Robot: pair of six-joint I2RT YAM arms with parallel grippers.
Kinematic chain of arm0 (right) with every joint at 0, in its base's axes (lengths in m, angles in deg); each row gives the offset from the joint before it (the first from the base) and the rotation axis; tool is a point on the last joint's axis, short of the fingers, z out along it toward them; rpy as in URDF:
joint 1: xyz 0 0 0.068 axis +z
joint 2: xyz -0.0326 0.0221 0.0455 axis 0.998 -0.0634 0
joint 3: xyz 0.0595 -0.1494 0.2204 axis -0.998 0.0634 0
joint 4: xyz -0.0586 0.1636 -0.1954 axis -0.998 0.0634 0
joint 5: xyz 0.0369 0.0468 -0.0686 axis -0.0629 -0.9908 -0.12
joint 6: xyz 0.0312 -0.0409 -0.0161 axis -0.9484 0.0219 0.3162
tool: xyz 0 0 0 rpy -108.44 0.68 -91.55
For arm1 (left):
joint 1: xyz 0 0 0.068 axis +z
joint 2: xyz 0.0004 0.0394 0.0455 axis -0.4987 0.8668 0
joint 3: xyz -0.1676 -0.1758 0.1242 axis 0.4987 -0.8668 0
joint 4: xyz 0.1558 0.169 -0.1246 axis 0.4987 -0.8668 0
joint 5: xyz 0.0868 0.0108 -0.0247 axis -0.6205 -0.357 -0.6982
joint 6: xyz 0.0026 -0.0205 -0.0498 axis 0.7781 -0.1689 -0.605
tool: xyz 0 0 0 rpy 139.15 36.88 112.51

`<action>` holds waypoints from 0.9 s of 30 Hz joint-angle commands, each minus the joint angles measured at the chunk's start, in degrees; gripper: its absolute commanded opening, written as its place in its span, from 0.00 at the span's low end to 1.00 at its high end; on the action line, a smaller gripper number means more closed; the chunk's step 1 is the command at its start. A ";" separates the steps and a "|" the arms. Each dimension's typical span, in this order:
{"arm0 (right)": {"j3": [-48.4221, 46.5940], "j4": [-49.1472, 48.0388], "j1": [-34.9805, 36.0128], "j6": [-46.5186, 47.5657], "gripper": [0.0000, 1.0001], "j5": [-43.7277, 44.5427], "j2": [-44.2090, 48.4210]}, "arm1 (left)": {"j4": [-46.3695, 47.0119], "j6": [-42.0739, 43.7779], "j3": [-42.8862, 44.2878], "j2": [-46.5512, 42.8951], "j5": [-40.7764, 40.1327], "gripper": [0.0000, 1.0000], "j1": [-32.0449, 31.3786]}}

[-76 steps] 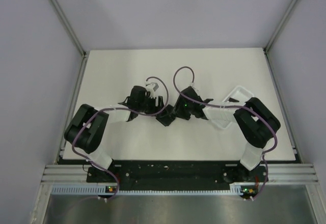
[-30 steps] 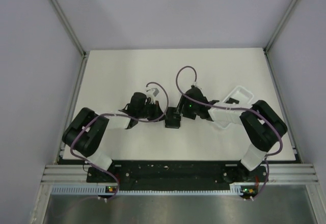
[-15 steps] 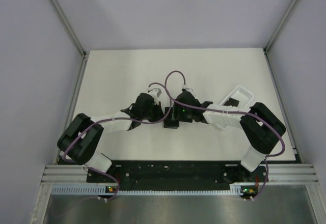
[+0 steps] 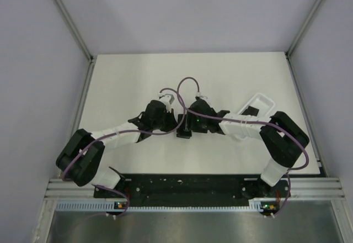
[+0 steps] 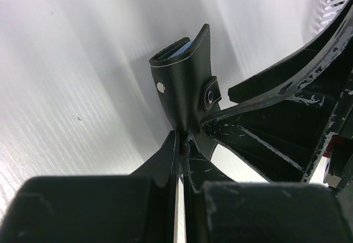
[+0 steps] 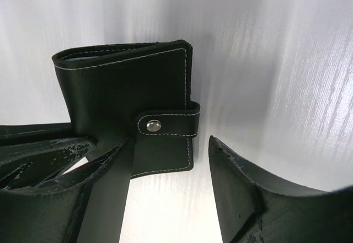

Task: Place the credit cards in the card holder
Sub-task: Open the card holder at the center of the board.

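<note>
left clamps the card holder, right stands open beside it

top view: i count two arms, one card holder (image 4: 183, 133), one white tray (image 4: 265, 100) and, in the tray, one dark card (image 4: 249, 110), though it is too small for me to swear there is only one. the card holder is over the white table (image 4: 121, 83) at the middle, right where the left gripper (image 4: 172, 125) and right gripper (image 4: 191, 126) meet nose to nose. the tray lies off to the right, well apart from the holder and partly under the right arm. i cannot read either grip from up here.

left wrist view: one card holder (image 5: 185, 83), running straight on from the fingertips toward the table; whether it touches the table i cannot tell. it has a pale stud (image 5: 160, 86) on its outer face, a strap (image 5: 210, 96) at its side and a sliver of blue-grey lining (image 5: 182, 47) at the far end. the left gripper (image 5: 180, 139) is clenched, fingers pressed together on the holder's near edge. the right gripper's two scuffed fingers (image 5: 287, 83) reach in from the right, the lower one meeting the holder near that pinch.

right wrist view: one holder (image 6: 124, 85) again, the strap (image 6: 171, 122) with its metal stud lying across the face. the right gripper (image 6: 171, 146) is released: one finger (image 6: 110, 193) lies against the holder, the other (image 6: 248, 193) stands off with bare table between, grasping nothing.
</note>
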 commanded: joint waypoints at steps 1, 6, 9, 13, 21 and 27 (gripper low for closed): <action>-2.60 -2.42 1.10 0.53 0.57 0.19 1.83 | 0.77 0.84 2.59 -1.93 -0.33 0.00 -1.08; -2.86 -3.66 1.36 0.71 0.57 0.02 2.10 | 0.68 0.84 2.76 -1.93 -0.25 0.00 -1.78; -3.39 -2.70 1.36 0.45 0.57 1.24 1.48 | 0.59 0.84 2.68 -2.36 -0.16 0.00 -1.96; -5.23 2.21 1.36 -0.43 0.55 5.02 0.25 | 0.15 1.01 3.03 -2.80 -0.33 0.00 -2.05; -7.79 13.38 1.36 -0.96 0.50 14.34 0.07 | -0.81 1.45 3.38 -3.42 -1.92 0.00 -2.05; -8.05 16.29 1.27 -0.61 0.44 14.79 0.16 | -0.82 1.10 3.47 -3.51 -2.53 0.00 -2.05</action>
